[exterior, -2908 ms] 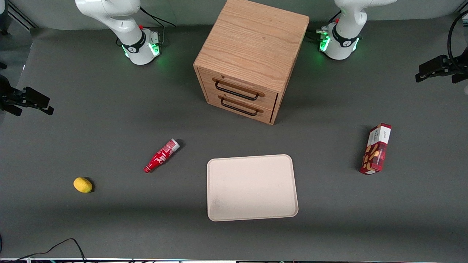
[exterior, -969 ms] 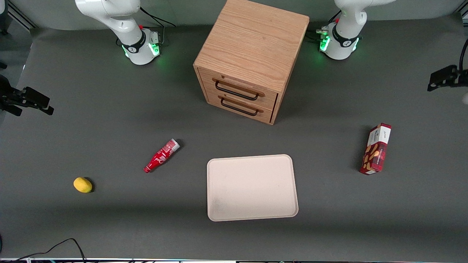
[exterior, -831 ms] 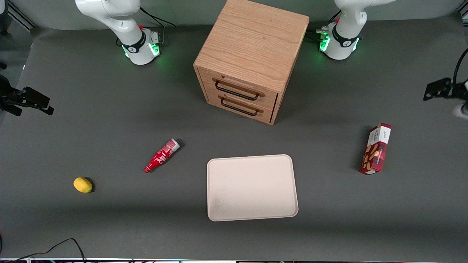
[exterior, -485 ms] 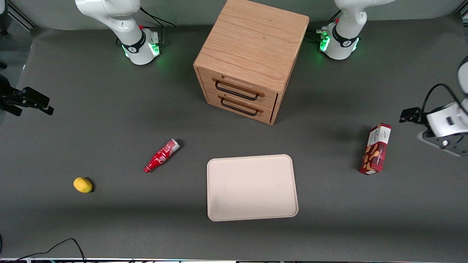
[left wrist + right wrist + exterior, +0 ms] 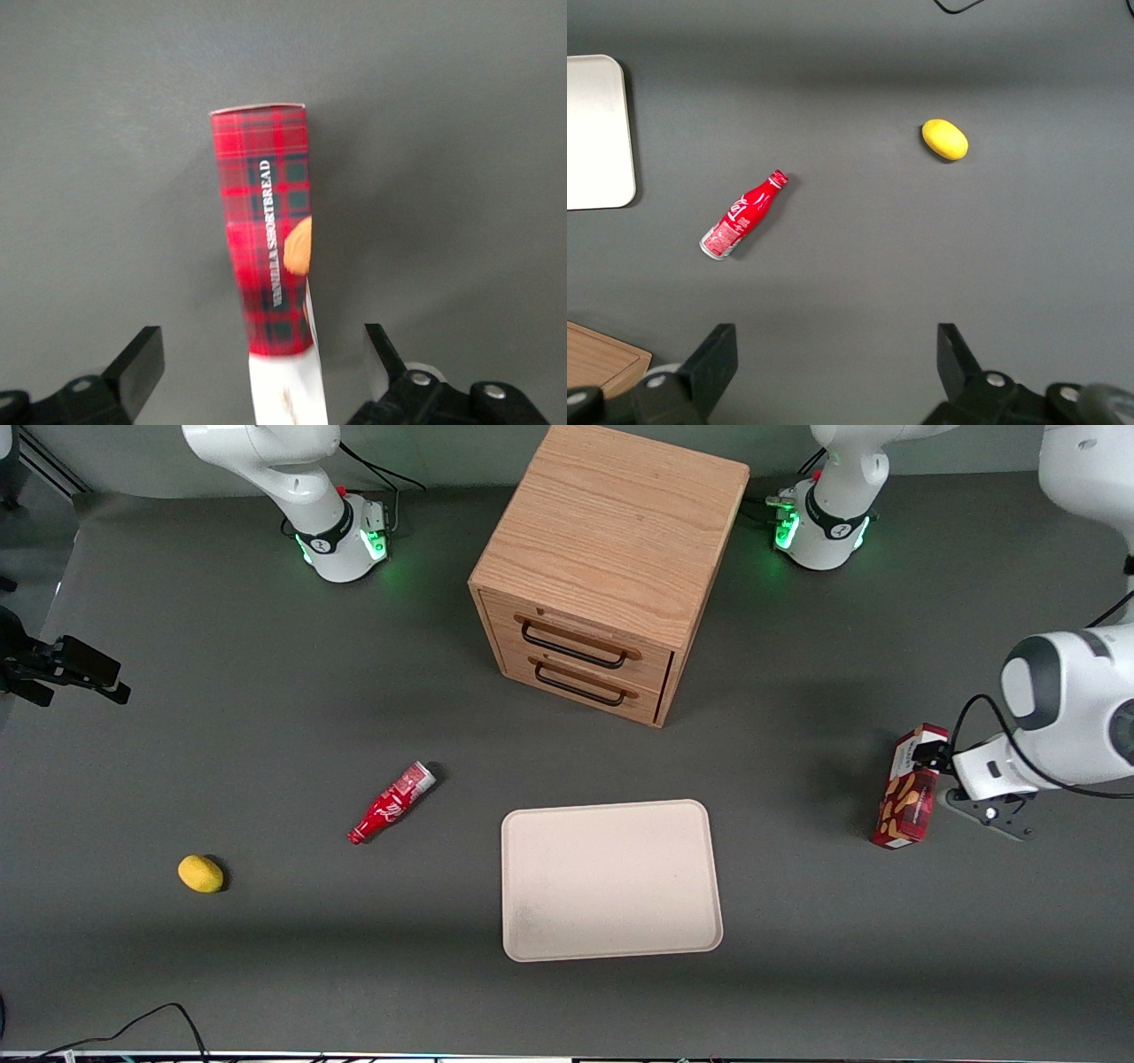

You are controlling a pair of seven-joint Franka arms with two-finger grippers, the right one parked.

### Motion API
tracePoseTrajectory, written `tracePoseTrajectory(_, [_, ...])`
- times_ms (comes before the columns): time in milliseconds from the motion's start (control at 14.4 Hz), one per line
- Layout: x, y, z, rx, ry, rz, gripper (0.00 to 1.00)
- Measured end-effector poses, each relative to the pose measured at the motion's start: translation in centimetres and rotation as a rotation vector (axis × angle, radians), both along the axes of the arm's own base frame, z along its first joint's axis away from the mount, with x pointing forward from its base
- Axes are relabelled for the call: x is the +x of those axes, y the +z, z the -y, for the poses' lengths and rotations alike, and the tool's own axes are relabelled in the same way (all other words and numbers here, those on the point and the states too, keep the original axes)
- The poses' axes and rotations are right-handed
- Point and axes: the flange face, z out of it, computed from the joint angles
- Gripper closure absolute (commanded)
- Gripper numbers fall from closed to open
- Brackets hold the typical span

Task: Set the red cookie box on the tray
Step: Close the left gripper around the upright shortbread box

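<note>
One red cookie box [image 5: 911, 788] lies flat on the grey desk [image 5: 266, 717] toward the working arm's end, well apart from the single pale beige tray [image 5: 611, 879], which sits nearer the front camera than the wooden cabinet [image 5: 611, 558]. The tray holds nothing. The box's white end panel points toward the arm bases and its plaid side faces up.

The left arm's end effector [image 5: 264, 372] hangs directly above the box's white end, not touching it. In the wrist view its two fingers [image 5: 142, 367] stand spread wide, one on each side of the box [image 5: 266, 230] with clear gaps, so it is open and grips nothing. The box's plaid side carries the words "vanilla shortbread".

The cabinet has two drawers, each with one dark handle [image 5: 576, 646], both closed. Toward the parked arm's end of the desk lie one red bottle [image 5: 391, 803] on its side and one yellow lemon-like fruit [image 5: 200, 873], the fruit nearer the front camera than the bottle. One black cable [image 5: 133, 1026] curls at the desk's front edge.
</note>
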Motion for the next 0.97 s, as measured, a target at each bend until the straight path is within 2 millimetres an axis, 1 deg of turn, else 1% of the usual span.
tracePoseTrajectory(69, [-0.4, -1.5, 0.1, -0.001, -0.001, 0.01, 0.0])
tracePoseTrajectory(138, [-0.7, -2.8, 0.2, -0.001, -0.002, 0.022, 0.08])
tracePoseTrajectory(208, [-1.0, -3.8, 0.2, -0.002, -0.003, 0.033, 0.48])
tracePoseTrajectory(277, [-1.4, -4.6, 0.3, -0.003, -0.003, 0.038, 0.83])
tracePoseTrajectory(346, [-1.7, -5.2, 0.3, -0.006, 0.002, 0.039, 1.0])
tracePoseTrajectory(969, [-1.7, -5.4, 0.2, -0.014, 0.014, 0.043, 1.0])
